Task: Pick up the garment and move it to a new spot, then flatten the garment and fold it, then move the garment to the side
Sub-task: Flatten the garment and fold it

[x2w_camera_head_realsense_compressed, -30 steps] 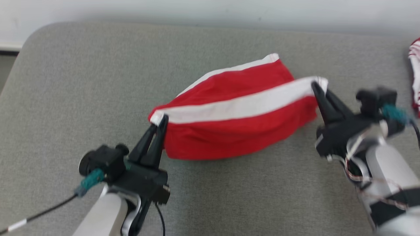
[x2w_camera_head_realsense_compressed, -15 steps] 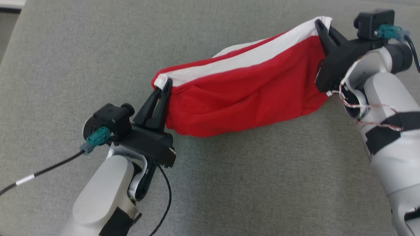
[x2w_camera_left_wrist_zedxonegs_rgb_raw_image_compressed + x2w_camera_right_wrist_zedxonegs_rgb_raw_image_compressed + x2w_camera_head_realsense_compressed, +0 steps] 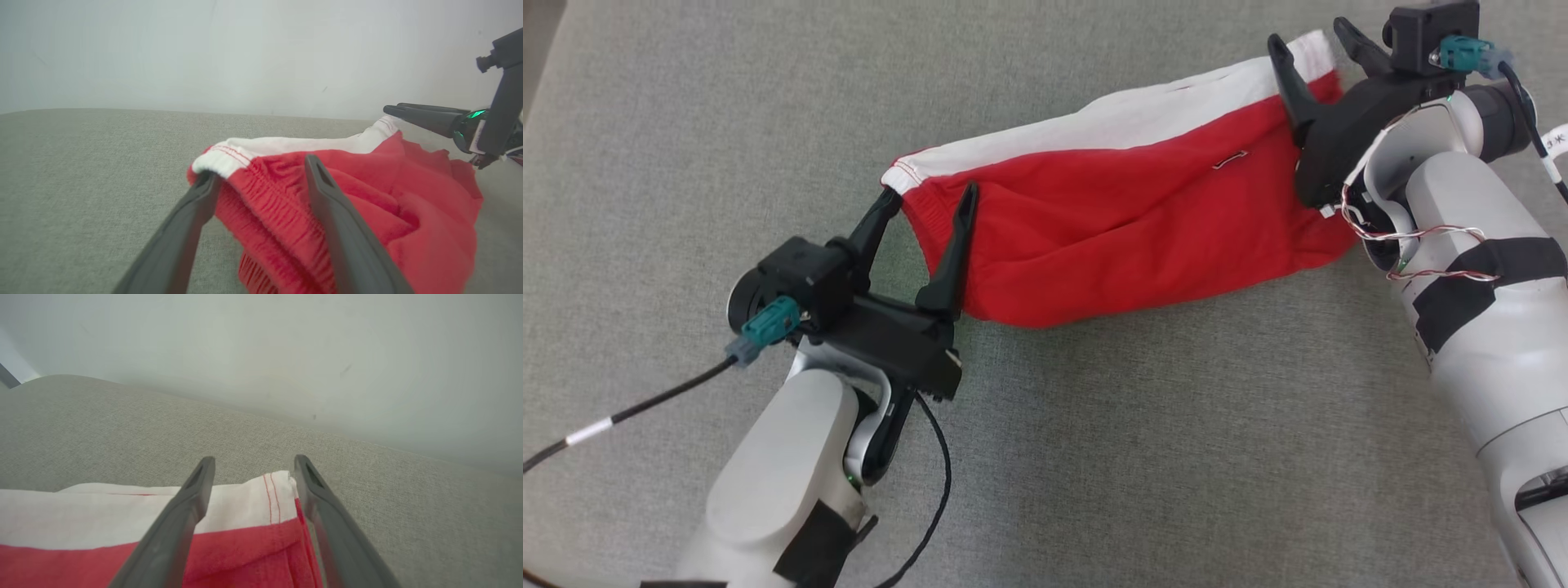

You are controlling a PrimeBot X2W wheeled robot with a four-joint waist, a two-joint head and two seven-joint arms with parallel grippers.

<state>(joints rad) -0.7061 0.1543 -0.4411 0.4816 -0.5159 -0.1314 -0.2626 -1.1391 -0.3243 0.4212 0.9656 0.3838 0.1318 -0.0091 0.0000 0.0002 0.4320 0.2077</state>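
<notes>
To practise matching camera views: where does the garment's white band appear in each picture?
Head view: white band runs diagonally, centre-left to upper right.
Left wrist view: across the centre.
Right wrist view: lower left.
Shared landmark: grey fabric surface underneath.

1. Head camera: high above, looking steeply down at the grey fabric surface [image 3: 1094, 457]; the garment [image 3: 1111, 212] crosses the frame's upper half.
2. Left wrist camera: low, very close, facing the garment's one end, pale wall [image 3: 245, 53] behind.
3. Right wrist camera: equally close at the other end; all three share the garment.
</notes>
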